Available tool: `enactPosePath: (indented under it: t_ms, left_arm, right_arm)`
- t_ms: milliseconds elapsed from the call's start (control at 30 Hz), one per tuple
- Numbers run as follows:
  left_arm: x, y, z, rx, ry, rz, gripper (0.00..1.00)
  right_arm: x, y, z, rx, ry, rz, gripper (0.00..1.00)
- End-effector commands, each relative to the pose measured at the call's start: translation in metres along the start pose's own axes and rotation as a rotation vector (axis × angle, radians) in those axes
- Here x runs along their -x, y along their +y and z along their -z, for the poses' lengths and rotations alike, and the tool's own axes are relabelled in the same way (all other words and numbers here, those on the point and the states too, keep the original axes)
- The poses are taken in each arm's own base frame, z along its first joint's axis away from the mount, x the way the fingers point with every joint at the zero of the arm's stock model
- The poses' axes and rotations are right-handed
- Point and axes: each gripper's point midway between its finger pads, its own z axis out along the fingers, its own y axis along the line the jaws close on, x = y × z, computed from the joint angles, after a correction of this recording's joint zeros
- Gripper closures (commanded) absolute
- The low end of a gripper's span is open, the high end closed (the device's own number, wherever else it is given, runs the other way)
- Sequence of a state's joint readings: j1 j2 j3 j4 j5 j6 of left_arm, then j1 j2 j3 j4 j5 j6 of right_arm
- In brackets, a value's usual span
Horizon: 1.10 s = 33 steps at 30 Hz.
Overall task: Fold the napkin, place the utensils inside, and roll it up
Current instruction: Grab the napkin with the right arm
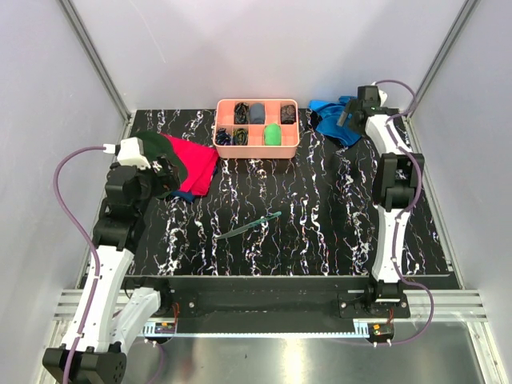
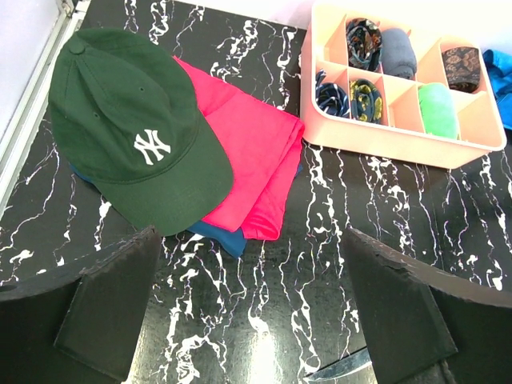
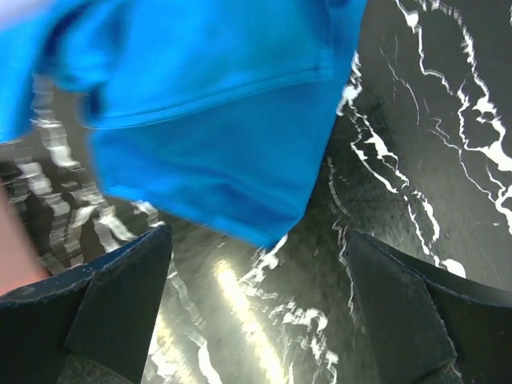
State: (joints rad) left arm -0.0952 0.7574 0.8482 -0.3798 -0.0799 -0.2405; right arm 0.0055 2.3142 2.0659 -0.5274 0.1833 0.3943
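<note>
The bright blue napkin [image 1: 330,120] lies crumpled at the far right of the black marble table, beside the pink tray [image 1: 258,148]. My right gripper [image 1: 350,114] hovers over it. In the right wrist view its jaws [image 3: 260,312] stand open and empty, and the napkin's [image 3: 208,104] lower edge lies just ahead of the fingertips. The dark teal utensils [image 1: 248,226] lie slanted on the middle of the table. Only a tip of the utensils [image 2: 344,370] shows in the left wrist view. My left gripper [image 2: 252,320] is open near the green cap and red cloth at the left, holding nothing.
A dark green cap [image 2: 128,128] with a white logo rests on a folded red cloth [image 2: 248,160], with a darker blue cloth [image 2: 220,238] under them. The pink tray [image 2: 384,144] holds several rolled items. Grey walls and metal rails enclose the table.
</note>
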Motion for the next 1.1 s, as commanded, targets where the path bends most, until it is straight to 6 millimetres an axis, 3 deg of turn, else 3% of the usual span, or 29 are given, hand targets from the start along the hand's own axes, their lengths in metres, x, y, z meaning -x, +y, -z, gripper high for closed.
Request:
enactPosePath:
  t_ms: [0,267,400,500,533,667,833,867,1067]
  left_arm:
    - [0.007,-0.001,-0.005,-0.004,-0.028,-0.003,0.01]
    - [0.007,-0.001,-0.006,-0.003,-0.023,-0.005,0.01]
    - [0.007,-0.002,-0.005,-0.005,-0.026,-0.004,0.01]
    - [0.008,-0.002,-0.004,-0.004,-0.031,-0.005,0.01]
    - [0.008,-0.002,-0.003,-0.007,-0.034,-0.004,0.01]
    - [0.009,-0.004,-0.001,-0.011,-0.041,-0.008,0.01]
    - [0.011,-0.005,0.001,-0.015,-0.049,-0.007,0.01]
    - [0.012,-0.006,0.002,-0.017,-0.053,-0.007,0.01]
    - [0.012,-0.007,0.004,-0.023,-0.058,-0.004,0.01]
  right_arm:
    - [0.003,-0.012,-0.013,-0.086,0.005,0.034,0.00]
    - [-0.024,-0.014,-0.034,-0.084,0.079,0.047,0.08]
    - [-0.031,-0.010,-0.037,-0.059,0.104,0.046,0.23]
    - [-0.037,-0.005,-0.038,-0.029,0.131,0.047,0.38]
    - [-0.040,-0.004,-0.039,-0.023,0.140,0.046,0.47]
    - [-0.050,0.003,-0.041,0.025,0.181,0.039,0.57]
    - [-0.059,0.007,-0.041,0.054,0.213,0.032,0.59]
    - [-0.053,-0.006,-0.044,0.043,0.213,0.017,0.60]
    - [-0.065,-0.010,-0.048,0.052,0.250,0.024,0.67]
